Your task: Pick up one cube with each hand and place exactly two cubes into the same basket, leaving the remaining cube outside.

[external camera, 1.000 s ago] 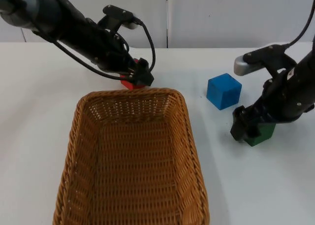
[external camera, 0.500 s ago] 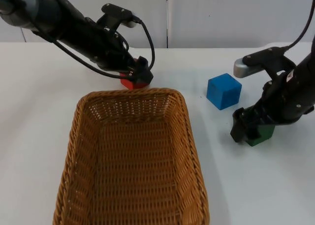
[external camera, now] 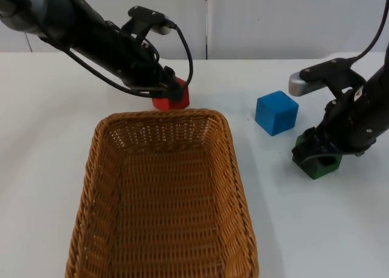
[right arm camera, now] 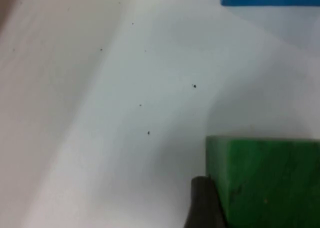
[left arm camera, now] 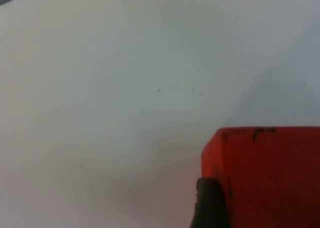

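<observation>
The left gripper is clamping the small red solid cube just beyond the far rim of the brown woven wicker basket, at about twelve o'clock from the basket's middle. In the left wrist view a black fingertip is pressing flat against the red cube's side face. Over at three o'clock from the basket, the right gripper is closing on the small green solid cube, a fingertip sitting tight on its side. The blue solid cube is sitting free on the white table top, at about eleven o'clock from the green one and near it. These blocks are looking rigid, light and smooth-faced, so squeezing two opposite flat sides mid-height seems the safest hold; a corner grip would likely let them twist out.
</observation>
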